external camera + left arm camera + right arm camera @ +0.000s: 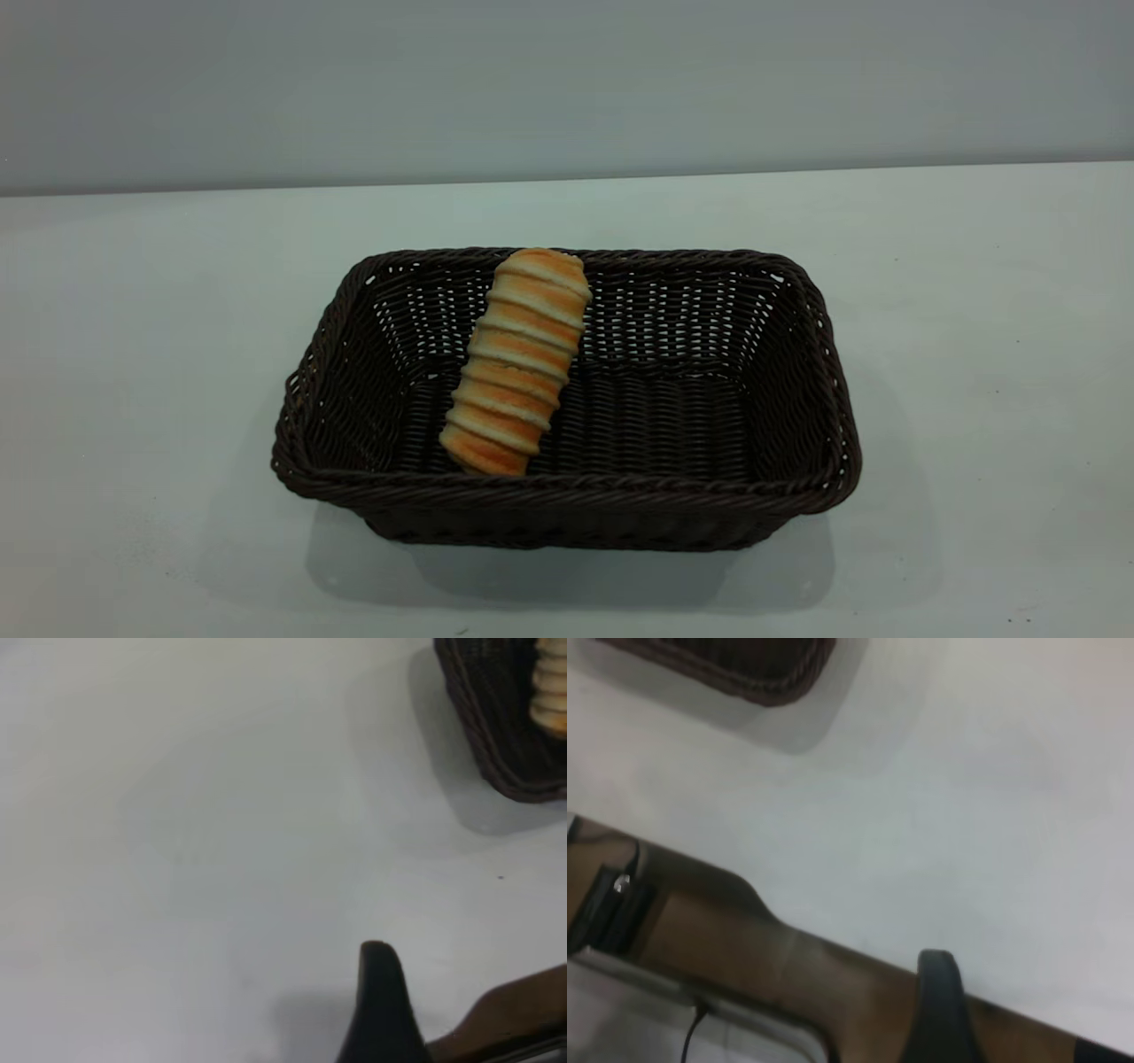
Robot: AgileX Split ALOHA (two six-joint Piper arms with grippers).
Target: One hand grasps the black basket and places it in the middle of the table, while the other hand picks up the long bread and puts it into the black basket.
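The black basket (567,492) stands in the middle of the table (974,310). The long bread (518,363) lies inside it, left of centre, with its far end leaning on the back wall. Neither gripper shows in the exterior view. The left wrist view shows one black finger (381,1010) of my left gripper over bare table, far from the basket's corner (496,735) and the bread (551,687). My right gripper (1023,1010) is at the table's edge, with one finger (939,1010) in view, far from the basket (744,669). Both hold nothing.
The brown edge of the table (788,974) runs beside the right gripper, with a cable and grey gear below it. The same brown edge (514,1010) shows by the left gripper. A plain grey wall (567,80) stands behind the table.
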